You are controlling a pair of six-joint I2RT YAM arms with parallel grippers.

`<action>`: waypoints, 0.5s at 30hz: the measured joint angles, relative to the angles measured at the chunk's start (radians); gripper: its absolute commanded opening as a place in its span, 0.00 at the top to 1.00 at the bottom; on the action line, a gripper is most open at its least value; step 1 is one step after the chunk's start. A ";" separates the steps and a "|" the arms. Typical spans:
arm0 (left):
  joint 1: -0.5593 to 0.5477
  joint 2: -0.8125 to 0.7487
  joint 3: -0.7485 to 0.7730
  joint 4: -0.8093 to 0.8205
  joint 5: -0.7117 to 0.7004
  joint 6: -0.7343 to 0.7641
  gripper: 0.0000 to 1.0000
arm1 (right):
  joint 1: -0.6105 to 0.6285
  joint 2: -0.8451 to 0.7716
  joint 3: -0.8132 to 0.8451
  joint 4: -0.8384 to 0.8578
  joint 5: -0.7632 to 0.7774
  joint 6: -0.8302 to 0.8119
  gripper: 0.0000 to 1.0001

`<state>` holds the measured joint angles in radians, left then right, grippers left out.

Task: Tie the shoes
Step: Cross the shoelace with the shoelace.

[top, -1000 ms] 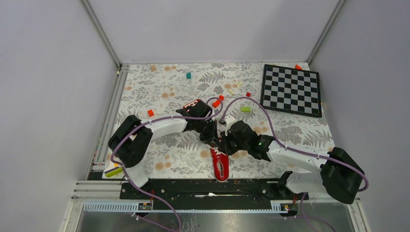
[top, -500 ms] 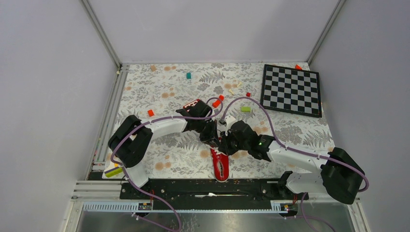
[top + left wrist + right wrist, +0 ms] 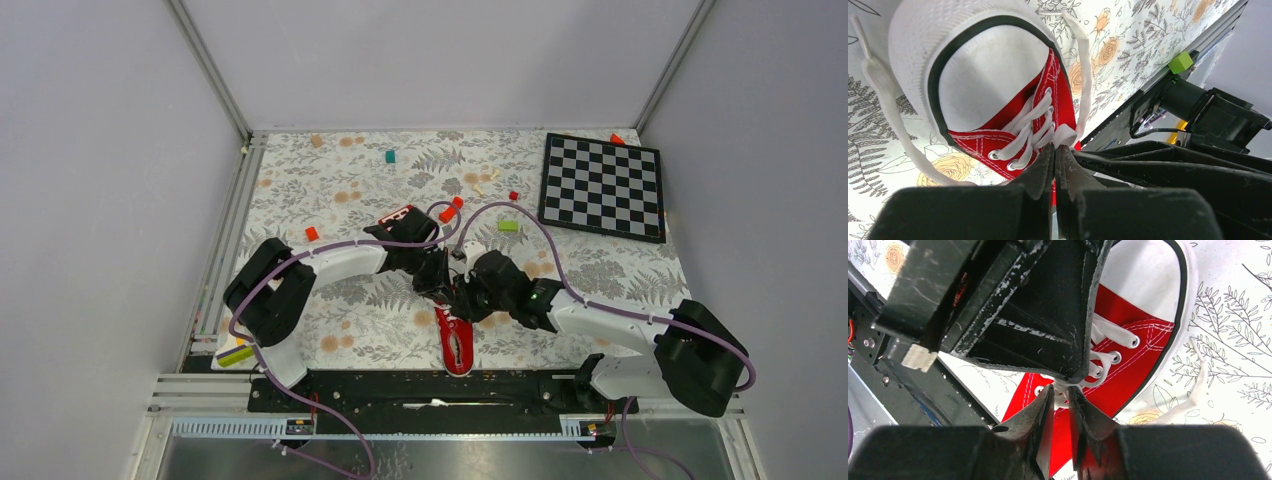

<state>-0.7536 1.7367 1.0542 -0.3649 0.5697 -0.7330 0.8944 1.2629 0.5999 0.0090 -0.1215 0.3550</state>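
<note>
The red sneaker [image 3: 456,346] lies near the front rail, white toe cap toward my arms. Both grippers meet over its laces. In the left wrist view the toe cap [image 3: 993,75] fills the upper left of the frame. My left gripper [image 3: 1054,147] is shut there, with a bit of white lace [image 3: 1066,135] pinched at its tips. My right gripper [image 3: 1061,390] stands slightly open, and a knot of lace [image 3: 1064,388] sits between its tips. The left gripper's finger [image 3: 1048,315] crosses just above. Loose lace ends [image 3: 885,100] [image 3: 1193,387] trail on the cloth. From above, the left gripper [image 3: 446,289] and right gripper [image 3: 466,297] almost touch.
A checkerboard [image 3: 602,186] lies at the back right. Small blocks are scattered behind the arms: green [image 3: 508,226], teal [image 3: 390,156], red [image 3: 311,233] and a red rectangular block with white squares [image 3: 398,217]. The black rail [image 3: 430,386] runs just in front of the shoe.
My right gripper's jaws have parted from shut to slightly open around the lace, and the right arm has shifted a little left. The left gripper and shoe have stayed put.
</note>
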 measured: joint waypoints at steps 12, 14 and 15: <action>0.000 0.000 0.000 0.000 -0.003 0.000 1.00 | -0.017 0.014 -0.006 0.006 0.000 0.006 0.75; 0.000 0.000 0.000 0.000 -0.003 0.000 1.00 | -0.018 0.026 -0.012 0.021 -0.002 0.014 0.87; 0.000 0.000 0.000 0.000 -0.003 0.000 1.00 | -0.018 0.034 -0.016 0.034 -0.004 0.017 0.94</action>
<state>-0.7536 1.7367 1.0542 -0.3649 0.5671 -0.7330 0.8761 1.2968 0.5842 0.0425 -0.1257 0.3721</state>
